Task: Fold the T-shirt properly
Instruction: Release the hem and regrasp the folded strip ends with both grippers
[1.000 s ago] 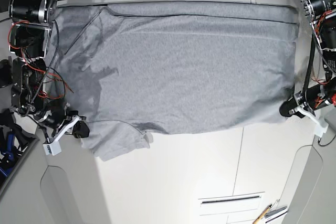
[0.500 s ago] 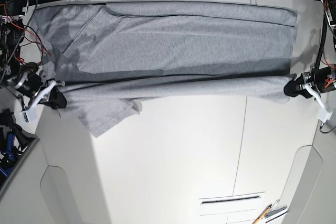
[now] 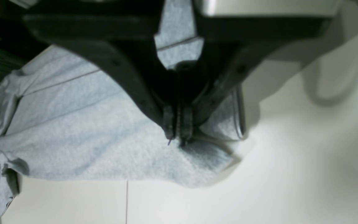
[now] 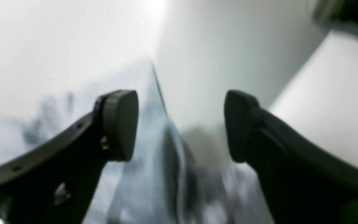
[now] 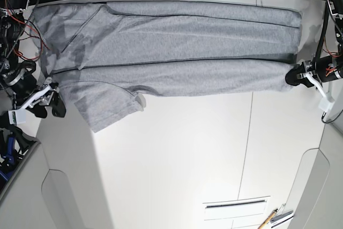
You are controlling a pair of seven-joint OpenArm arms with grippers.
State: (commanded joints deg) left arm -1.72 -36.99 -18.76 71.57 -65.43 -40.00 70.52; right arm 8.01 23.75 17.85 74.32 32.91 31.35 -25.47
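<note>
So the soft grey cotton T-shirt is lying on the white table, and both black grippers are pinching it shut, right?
Not quite. Only the left gripper is shut on the light grey cotton T-shirt. The right wrist view shows the right gripper open, its pads wide apart with the cloth lying loose beneath. The shirt is indeed on the white table.

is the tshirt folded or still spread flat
Partly folded: the T-shirt lies in a long band, its near edge doubled over, one sleeve sticking out toward the table front.

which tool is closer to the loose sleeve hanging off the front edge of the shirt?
Right. The right tool sits open just beside the sleeve; the left tool pinches the T-shirt at the far end.
</note>
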